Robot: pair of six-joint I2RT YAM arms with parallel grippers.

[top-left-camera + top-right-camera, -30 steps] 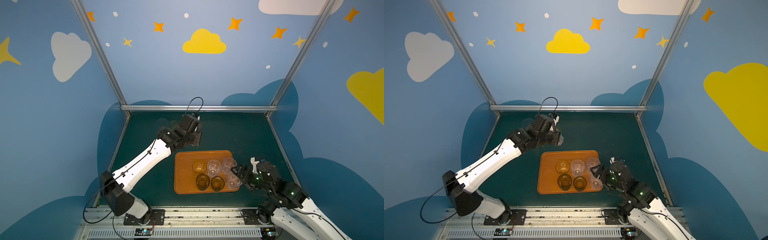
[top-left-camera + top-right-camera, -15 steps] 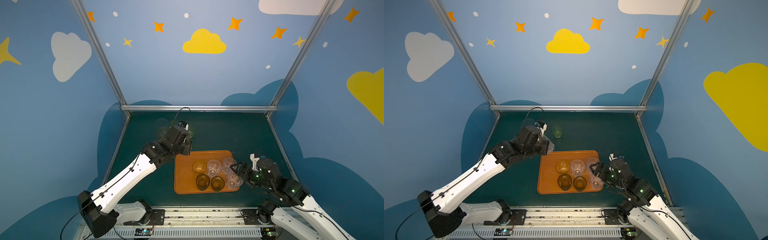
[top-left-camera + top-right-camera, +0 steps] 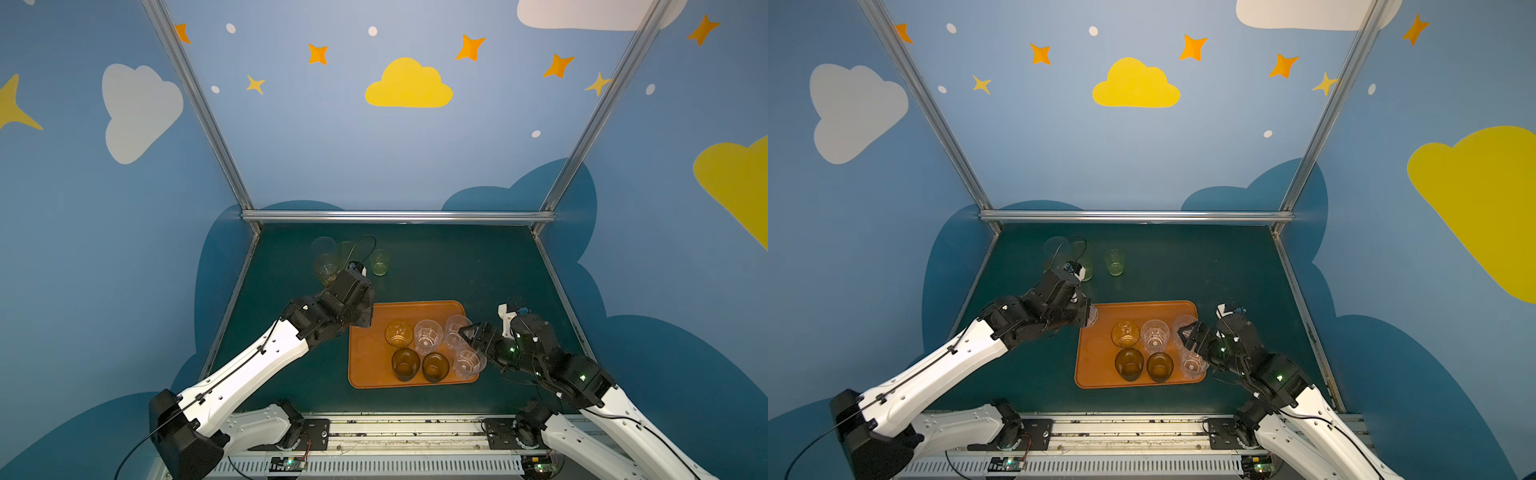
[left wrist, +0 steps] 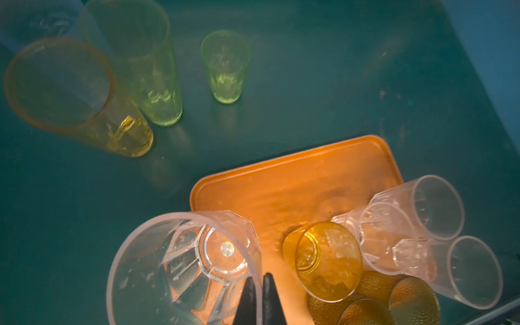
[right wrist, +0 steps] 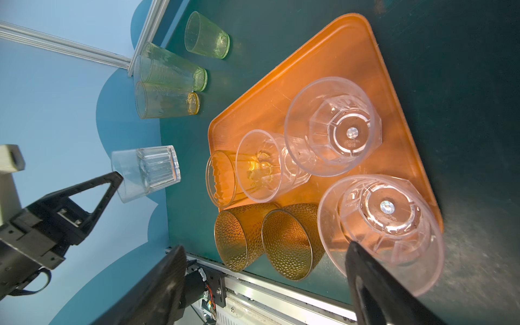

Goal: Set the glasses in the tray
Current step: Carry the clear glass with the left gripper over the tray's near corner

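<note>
In a top view, the left gripper (image 3: 1087,314) hung over the far left corner of the orange tray (image 3: 1096,365), carrying a clear faceted glass (image 3: 1092,316). Six glasses (image 3: 1154,336) filled the tray's right side. The right gripper (image 3: 1188,336) hovered beside them, jaws apart and empty.

In the left wrist view, the fingers (image 4: 247,298) were pinched together on the glass's wall, mouth up. Tinted glasses (image 4: 225,67) stood near the tabletop's (image 4: 309,84) far left corner.

In the right wrist view, bare tray showed beyond the amber glass (image 5: 222,180). Lowering straight down there, clear of neighbours, before letting go would likely serve best.
</note>
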